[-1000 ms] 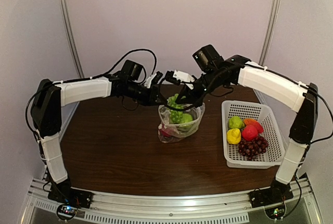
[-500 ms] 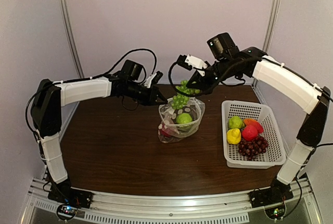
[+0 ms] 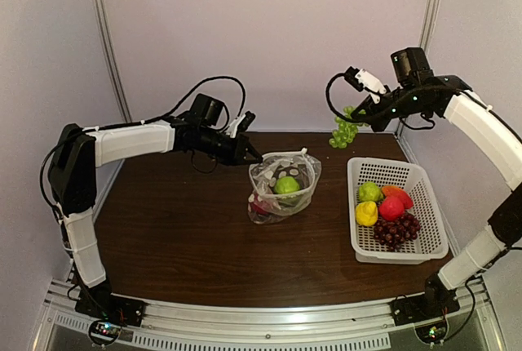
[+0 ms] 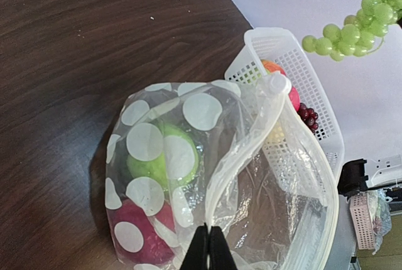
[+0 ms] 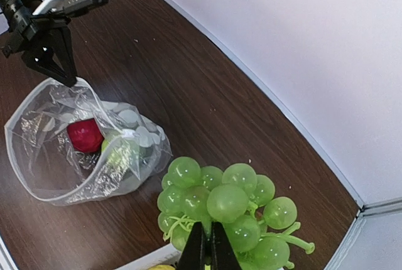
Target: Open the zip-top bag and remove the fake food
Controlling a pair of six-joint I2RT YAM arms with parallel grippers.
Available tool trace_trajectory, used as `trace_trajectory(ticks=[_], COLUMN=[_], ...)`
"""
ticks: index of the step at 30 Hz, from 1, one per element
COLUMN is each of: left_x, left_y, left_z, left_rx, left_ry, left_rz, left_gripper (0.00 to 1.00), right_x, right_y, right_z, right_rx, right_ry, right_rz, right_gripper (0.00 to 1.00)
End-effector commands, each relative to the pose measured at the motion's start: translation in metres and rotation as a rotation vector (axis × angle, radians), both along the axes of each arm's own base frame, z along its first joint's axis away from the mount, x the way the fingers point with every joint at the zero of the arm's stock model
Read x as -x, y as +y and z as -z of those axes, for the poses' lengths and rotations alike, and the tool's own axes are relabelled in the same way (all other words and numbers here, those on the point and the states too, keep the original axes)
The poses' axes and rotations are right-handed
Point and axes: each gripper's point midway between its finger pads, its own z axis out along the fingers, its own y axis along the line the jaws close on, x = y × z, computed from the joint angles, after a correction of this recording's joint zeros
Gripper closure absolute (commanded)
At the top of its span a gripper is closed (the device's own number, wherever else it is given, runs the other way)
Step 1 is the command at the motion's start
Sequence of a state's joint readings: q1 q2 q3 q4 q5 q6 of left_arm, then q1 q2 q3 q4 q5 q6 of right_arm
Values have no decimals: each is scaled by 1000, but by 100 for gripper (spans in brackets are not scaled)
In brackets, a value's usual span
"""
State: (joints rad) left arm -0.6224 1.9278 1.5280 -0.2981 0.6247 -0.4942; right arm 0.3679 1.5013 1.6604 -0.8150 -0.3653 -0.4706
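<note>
1. Your left gripper (image 3: 254,157) is clenched on the rim of the bag (image 3: 281,196), which sits mid-table. If the thin plastic slips out, the mouth may collapse over the apple (image 3: 286,185) and red fruit (image 5: 85,135) inside.
2. Your right gripper (image 3: 355,114) is clamped on the grapes (image 3: 343,132), which dangle in the air between the bag and the basket (image 3: 400,171). A loose pinch could drop them short of the basket.

On my overhead feed, the clear, white-dotted plastic zip-top bag (image 3: 284,186) stands open mid-table on the dark brown wooden table (image 3: 179,237), with 1 round green plastic fruit (image 3: 286,184) showing inside. My left gripper (image 3: 253,157) pinches the bag's rim at 10 o'clock. At the bag's 3 o'clock sits the white perforated plastic basket (image 3: 359,173), holding green, orange, yellow and red pieces plus purple grapes. At the bag's 1 o'clock, my right gripper (image 3: 359,116) is clamped on the bunch of green plastic grapes (image 3: 343,133), which hangs in the air.
</note>
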Motion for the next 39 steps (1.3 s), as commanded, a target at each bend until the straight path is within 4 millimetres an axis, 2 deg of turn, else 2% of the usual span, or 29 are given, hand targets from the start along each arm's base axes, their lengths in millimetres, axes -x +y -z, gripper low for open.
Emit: trace_trajectory(ticks=[1, 5, 12, 16, 23, 30, 32, 34, 36, 39], left_x=[-5, -6, -7, -7, -7, -7, -6, -5, -5, -4], left_y=[2, 2, 2, 2, 1, 1, 1, 0, 0, -1], left_z=[-12, -10, -4, -3, -2, -3, -4, -4, -3, -4], left_rx=[17, 12, 3, 2, 2, 0, 3, 4, 4, 7], left_ry=[-56, -56, -47, -42, -38, -38, -37, -36, -34, -33], left_rz=[-4, -7, -10, -7, -7, -6, -4, -1, 1, 6], left_gripper=[100, 100, 100, 100, 100, 100, 100, 100, 100, 100], right_x=[8, 18, 30, 32, 26, 20, 20, 22, 23, 18], right_y=[-45, -76, -125, -148, -174, -188, -189, -184, -176, -168], right_z=[15, 37, 50, 68, 119, 165, 174, 175, 166, 150], right_rx=[43, 96, 127, 129, 96, 71, 70, 58, 27, -15], right_ry=[19, 50, 81, 129, 238, 348, 373, 397, 393, 356], right_rz=[85, 148, 274, 345, 457, 519, 526, 500, 460, 431], right_gripper=[100, 100, 100, 100, 100, 100, 70, 54, 48, 45])
